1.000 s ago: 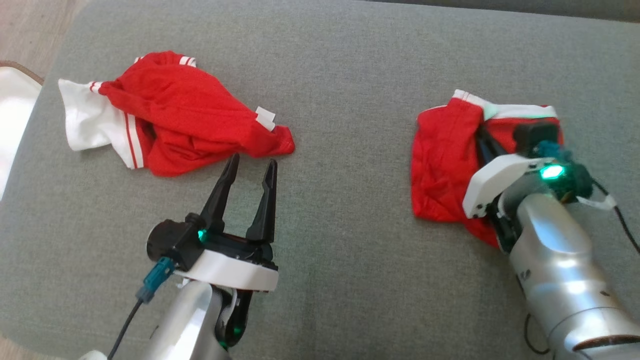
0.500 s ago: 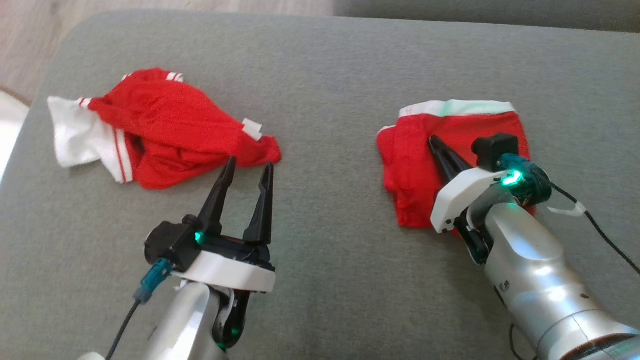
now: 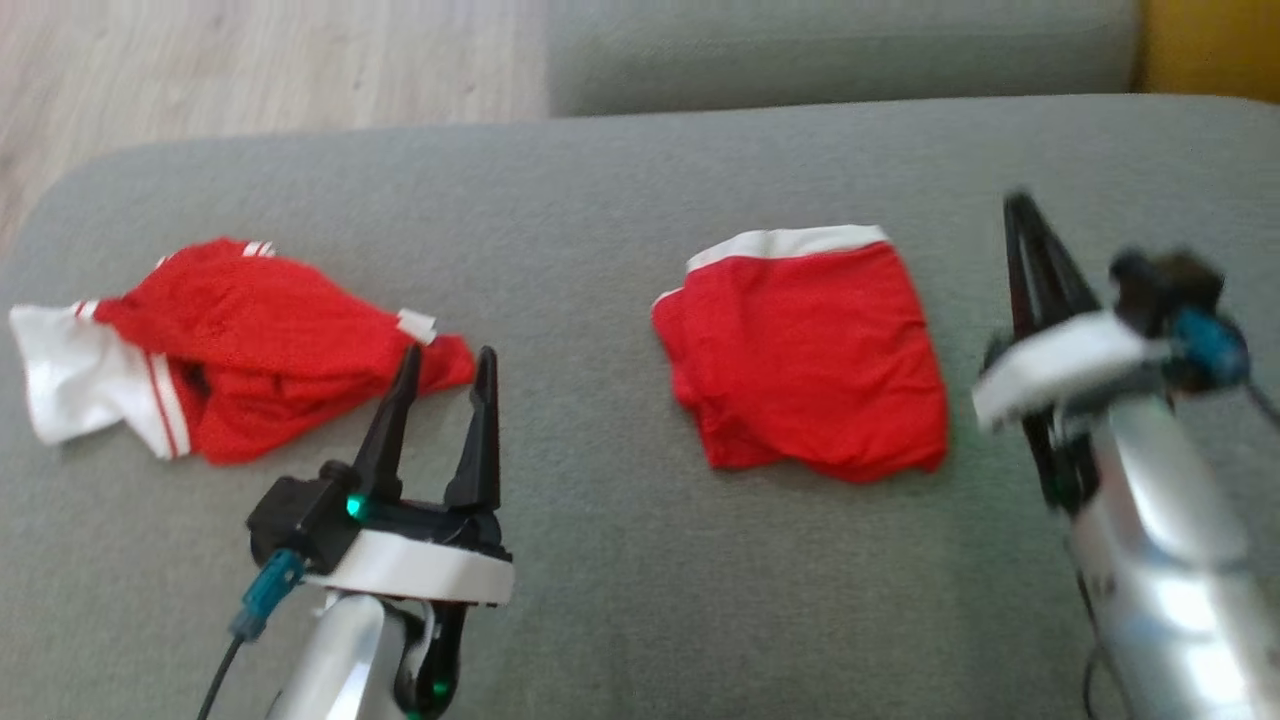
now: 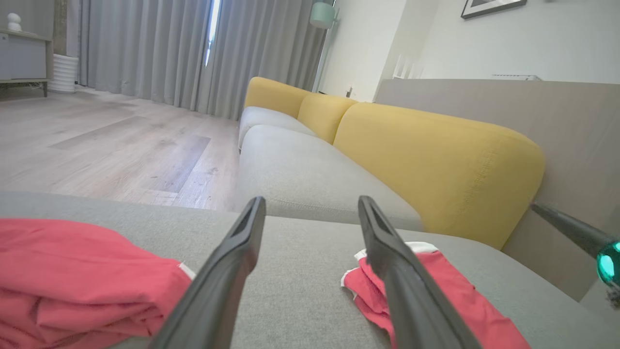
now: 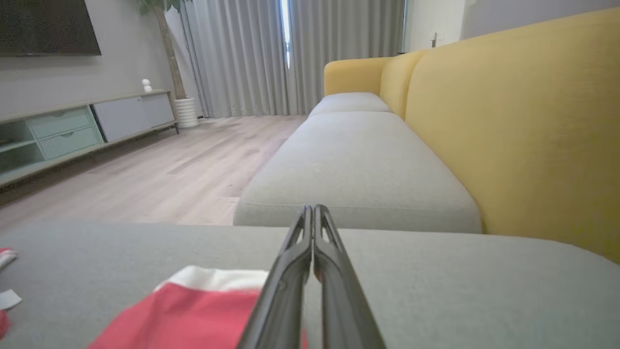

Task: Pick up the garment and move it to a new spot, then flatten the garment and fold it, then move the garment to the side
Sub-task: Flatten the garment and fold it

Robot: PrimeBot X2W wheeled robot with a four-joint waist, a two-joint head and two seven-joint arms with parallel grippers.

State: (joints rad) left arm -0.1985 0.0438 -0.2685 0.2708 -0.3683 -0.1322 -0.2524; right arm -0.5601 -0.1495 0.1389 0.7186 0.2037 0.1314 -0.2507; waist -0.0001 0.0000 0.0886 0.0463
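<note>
Red folded fabric garment (image 3: pixel 805 360), centre-right: we logged the right gripper (image 3: pixel 1022 215) lifted clear, pressed together, empty. Left gripper (image 3: pixel 448 352) stood spread; folding judged done.

Living room: sofa (image 5: pixel 368 160), curtains (image 5: pixel 252 53), television (image 5: pixel 43 26).

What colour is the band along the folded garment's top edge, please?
White band on a red folded garment; clearest in the head view.

The left gripper (image 3: pixel 450 352) and the right gripper (image 3: pixel 1018 205) each have two long, black, tapering fingers on a black base, ringed by a white collar (image 3: pixel 410 575) atop a shiny silver forearm (image 3: pixel 335 660). A teal connector (image 3: pixel 262 595) with a black cable (image 3: pixel 222 668) sits near a small green light (image 3: pixel 352 506).
</note>
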